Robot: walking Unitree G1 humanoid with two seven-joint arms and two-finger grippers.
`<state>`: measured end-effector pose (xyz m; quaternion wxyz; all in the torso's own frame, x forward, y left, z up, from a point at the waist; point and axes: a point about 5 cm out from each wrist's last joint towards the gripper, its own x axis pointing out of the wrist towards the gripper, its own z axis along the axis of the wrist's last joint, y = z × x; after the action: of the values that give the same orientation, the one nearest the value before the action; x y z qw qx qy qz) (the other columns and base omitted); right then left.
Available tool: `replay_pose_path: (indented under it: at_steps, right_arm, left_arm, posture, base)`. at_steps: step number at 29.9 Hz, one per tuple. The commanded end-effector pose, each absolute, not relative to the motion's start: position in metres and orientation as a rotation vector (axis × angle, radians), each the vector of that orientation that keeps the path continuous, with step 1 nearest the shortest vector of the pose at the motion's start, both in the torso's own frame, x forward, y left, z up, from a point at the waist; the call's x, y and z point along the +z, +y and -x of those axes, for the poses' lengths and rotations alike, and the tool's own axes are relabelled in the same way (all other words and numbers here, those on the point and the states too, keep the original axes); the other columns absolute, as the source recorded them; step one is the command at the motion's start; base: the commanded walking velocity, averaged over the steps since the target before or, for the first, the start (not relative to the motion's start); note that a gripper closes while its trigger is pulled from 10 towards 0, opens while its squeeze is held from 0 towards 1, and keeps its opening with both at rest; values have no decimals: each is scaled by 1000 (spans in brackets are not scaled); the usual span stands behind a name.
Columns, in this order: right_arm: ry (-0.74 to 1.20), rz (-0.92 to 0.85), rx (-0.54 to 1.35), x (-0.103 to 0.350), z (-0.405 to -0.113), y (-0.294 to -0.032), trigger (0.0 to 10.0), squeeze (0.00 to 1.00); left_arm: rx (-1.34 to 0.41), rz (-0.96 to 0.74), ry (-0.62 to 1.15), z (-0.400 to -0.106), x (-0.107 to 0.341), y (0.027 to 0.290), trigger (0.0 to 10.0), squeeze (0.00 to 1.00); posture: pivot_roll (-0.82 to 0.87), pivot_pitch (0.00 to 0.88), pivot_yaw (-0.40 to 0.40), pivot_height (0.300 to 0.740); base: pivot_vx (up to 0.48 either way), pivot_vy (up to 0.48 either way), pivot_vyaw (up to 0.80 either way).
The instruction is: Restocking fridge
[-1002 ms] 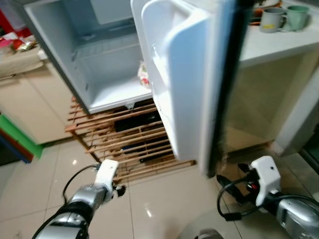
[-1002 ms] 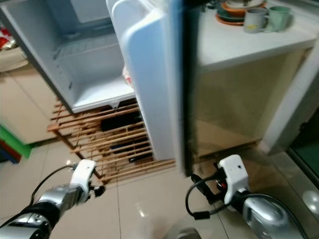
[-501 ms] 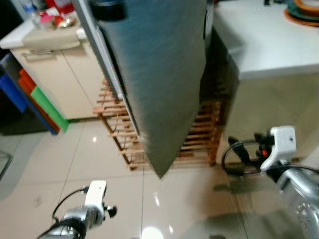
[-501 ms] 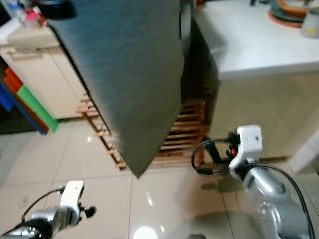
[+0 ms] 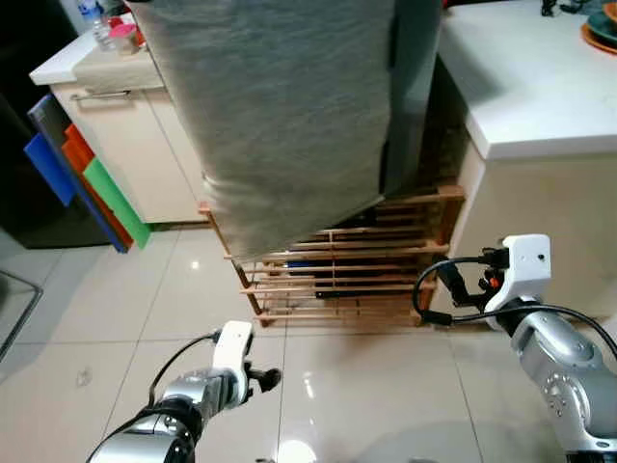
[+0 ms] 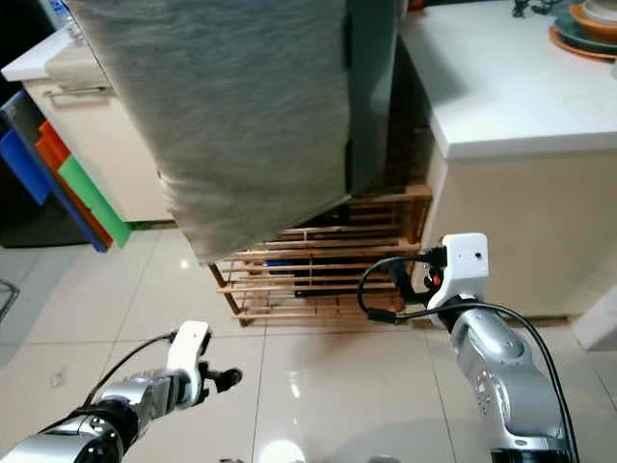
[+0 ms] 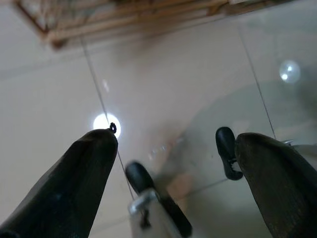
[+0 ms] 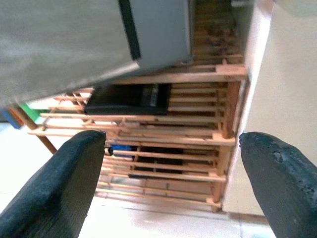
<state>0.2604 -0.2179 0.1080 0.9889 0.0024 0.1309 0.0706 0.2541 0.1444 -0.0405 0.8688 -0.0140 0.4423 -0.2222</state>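
Note:
The fridge's grey door (image 5: 280,116) faces me and hides the inside; I cannot tell if it is fully shut. The fridge stands on a low wooden slatted rack (image 5: 366,280), with a dark box (image 8: 130,99) on the slats under it. My left gripper (image 7: 168,144) hangs low over the glossy floor, open and empty. My right gripper (image 8: 172,141) is open and empty too, pointing at the rack's right end beside the counter; its white wrist block (image 5: 525,268) sits right of the rack.
A white counter (image 5: 530,87) with stacked plates (image 6: 588,24) stands right of the fridge. To the left is a cream cabinet (image 5: 125,145) with blue, orange and green boards (image 5: 92,183) leaning against it. Shiny tiled floor (image 5: 366,386) lies before the rack.
One second ago the fridge door stood open, showing the white inside; now its grey front covers the opening. The camera has shifted. Both grippers hang low and open as before.

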Motion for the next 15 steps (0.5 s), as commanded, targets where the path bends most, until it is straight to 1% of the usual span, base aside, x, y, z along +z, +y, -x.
replay_pose_path:
  at_steps: [1,2,3,5,7,8,9,10,12,15]
  right_arm:
    - [229,-2,159,110,-266,-207,10000,20]
    - [229,-2,159,110,-266,-207,10000,20]
    - [201,19,162,113,-269,-200,10000,55]
    - [186,42,175,113,-272,-191,10000,67]
    - [162,54,180,115,-275,-183,10000,86]
    - [162,54,180,115,-275,-183,10000,86]
    - [127,67,163,118,-277,-179,10000,90]
    - [127,67,163,118,-277,-179,10000,90]
    - [105,58,117,117,-279,-177,10000,39]
    - [90,55,111,117,-280,-174,10000,31]
  left_arm:
    - [-499,-44,754,-288,-11,136,10000,0]
    - [-499,-44,754,-288,-11,136,10000,0]
    - [-493,-72,518,-322,32,121,10000,0]
    - [-461,-74,332,-341,69,114,10000,0]
    - [-401,-58,173,-352,100,112,10000,0]
    - [-401,-58,173,-352,100,112,10000,0]
    - [-381,-34,90,-354,118,110,10000,0]
    - [-381,-34,90,-354,118,110,10000,0]
    - [-331,-37,-13,-356,137,114,10000,0]
    - [-310,-64,-70,-354,148,117,10000,0]
  posture:
    - [-162,0,144,740]
    - [-162,0,144,740]
    - [-167,0,148,740]
    - [-167,0,147,740]
    - [-163,0,144,740]
    - [-163,0,144,740]
    - [-159,0,142,740]
    - [-159,0,142,740]
    - [-153,0,139,740]
    - [-150,0,138,740]
  base:
    - [0,0,0]
    - [0,0,0]
    - [0,0,663]
    - [0,0,638]
    - [0,0,541]
    - [0,0,525]
    - [0,0,475]
    - [0,0,475]
    - [137,0,206]
    - [300,355,0]
